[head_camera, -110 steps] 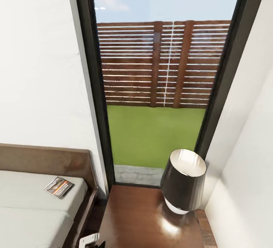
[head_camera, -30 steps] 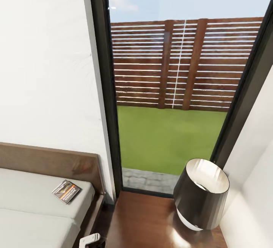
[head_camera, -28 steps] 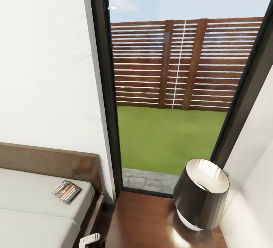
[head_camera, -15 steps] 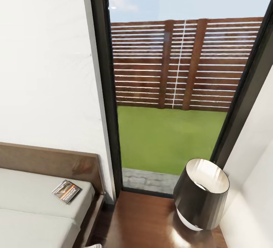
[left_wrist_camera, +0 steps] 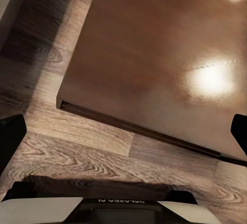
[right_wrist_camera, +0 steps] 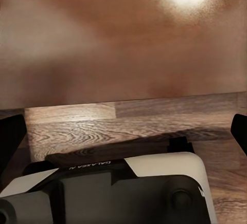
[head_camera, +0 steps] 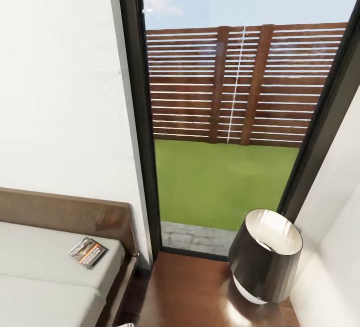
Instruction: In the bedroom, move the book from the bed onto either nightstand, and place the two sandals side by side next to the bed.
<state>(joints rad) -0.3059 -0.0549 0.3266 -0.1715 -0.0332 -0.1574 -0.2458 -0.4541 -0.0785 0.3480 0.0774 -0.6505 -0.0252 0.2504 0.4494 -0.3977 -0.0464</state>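
Head view: book [head_camera: 87, 252] on bed [head_camera: 45, 292].

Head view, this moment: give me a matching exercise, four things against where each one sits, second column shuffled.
Things:
1. book
2. lamp
3. fence
4. headboard

Places:
A. outside, beyond the grass
B. on the nightstand
C. against the white wall, at the end of the mattress
D. flat on the bed, near its corner

Pairs: 1-D, 2-B, 3-A, 4-C
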